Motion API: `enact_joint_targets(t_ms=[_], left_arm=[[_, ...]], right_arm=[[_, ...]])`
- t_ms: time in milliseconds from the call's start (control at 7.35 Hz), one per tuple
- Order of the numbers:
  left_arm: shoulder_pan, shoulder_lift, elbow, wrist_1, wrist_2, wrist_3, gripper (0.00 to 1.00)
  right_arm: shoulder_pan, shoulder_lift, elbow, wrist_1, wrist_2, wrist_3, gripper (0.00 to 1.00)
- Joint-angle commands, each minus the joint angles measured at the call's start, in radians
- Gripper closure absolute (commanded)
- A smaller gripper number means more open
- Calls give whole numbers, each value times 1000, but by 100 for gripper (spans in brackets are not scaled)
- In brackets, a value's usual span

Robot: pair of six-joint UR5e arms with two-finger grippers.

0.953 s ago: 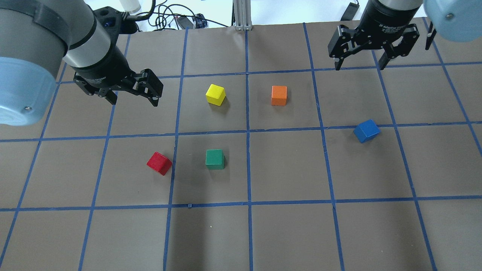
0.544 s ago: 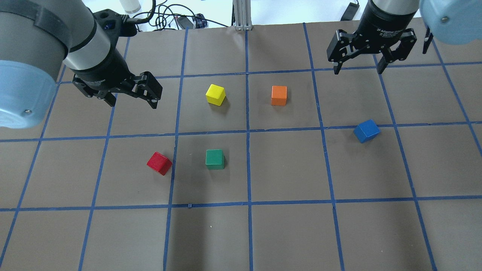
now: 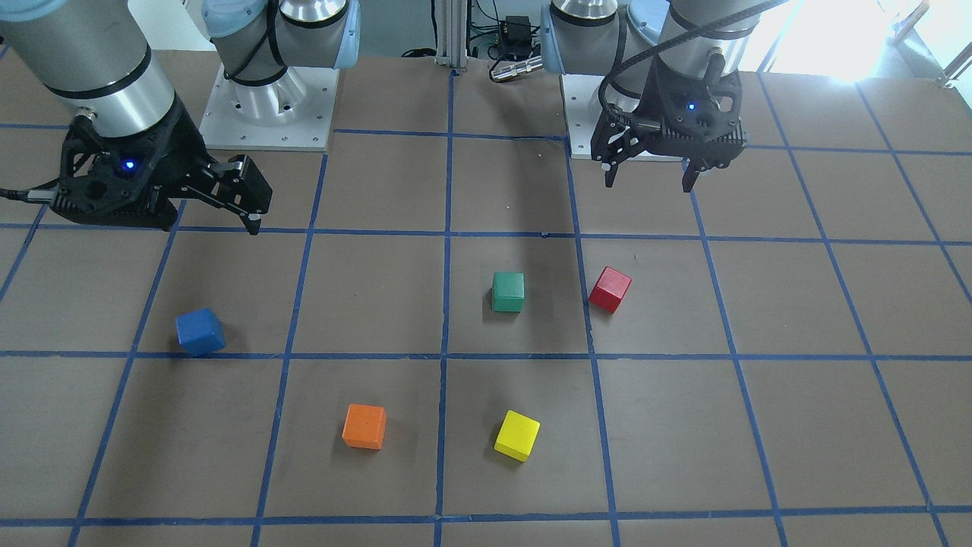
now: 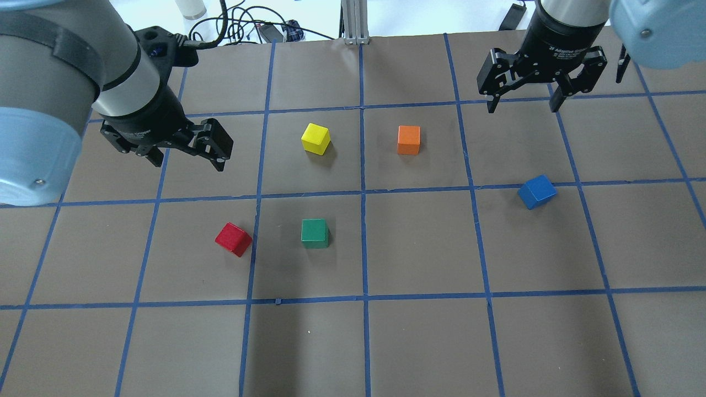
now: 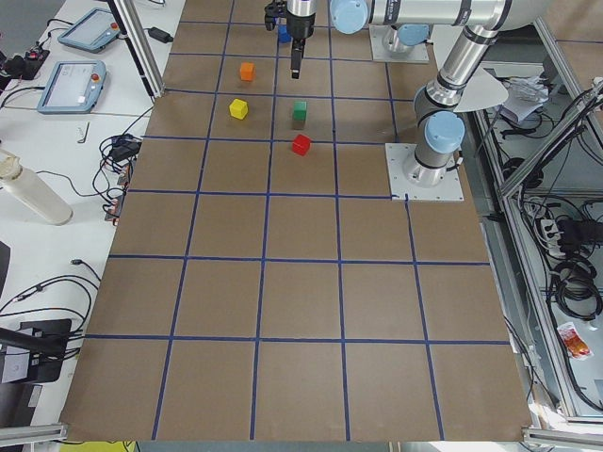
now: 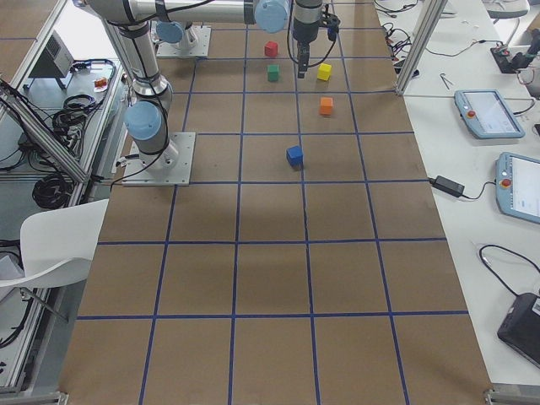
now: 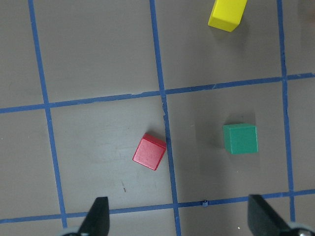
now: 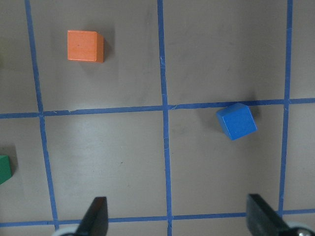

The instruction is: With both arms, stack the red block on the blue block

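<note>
Both arms hang above the table, which is covered in brown paper and marked into squares by blue tape lines. The left gripper hovers over the far left part of the grid with its fingers spread wide and nothing between them. In its wrist view the two black fingertips stand far apart at the bottom edge. The red block lies on the paper nearer than that gripper and a little to its right. It is turned askew to the grid, just left of a tape line, with the green block in the next square to its right. The right gripper hovers at the far right, also spread and empty. White lettering on its black body reads "2F Adaptive", and the rest is too small to make out. The left gripper's lettering cannot be read. The blue block rests on the table nearer than the right gripper, skewed, with a corner right at a tape line, well apart from the red block. The yellow block and the orange block sit side by side in the far middle squares, between the two grippers.
</note>
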Motion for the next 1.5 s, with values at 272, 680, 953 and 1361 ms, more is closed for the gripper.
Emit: enact_joint_targets(t_ms=[272, 680, 953, 1361], left_arm=[[-1, 7, -33, 10, 4, 13, 0], [-2, 5, -33, 10, -28, 54, 0], [-2, 15, -27, 8, -73, 39, 0], [-1, -1, -15, 8, -65, 40, 0]], right_arm=[[0, 1, 5, -12, 1, -4, 0], [0, -1, 5, -3, 0, 2, 0], [0, -1, 5, -9, 0, 6, 0], [0, 11, 5, -10, 12, 9, 0]])
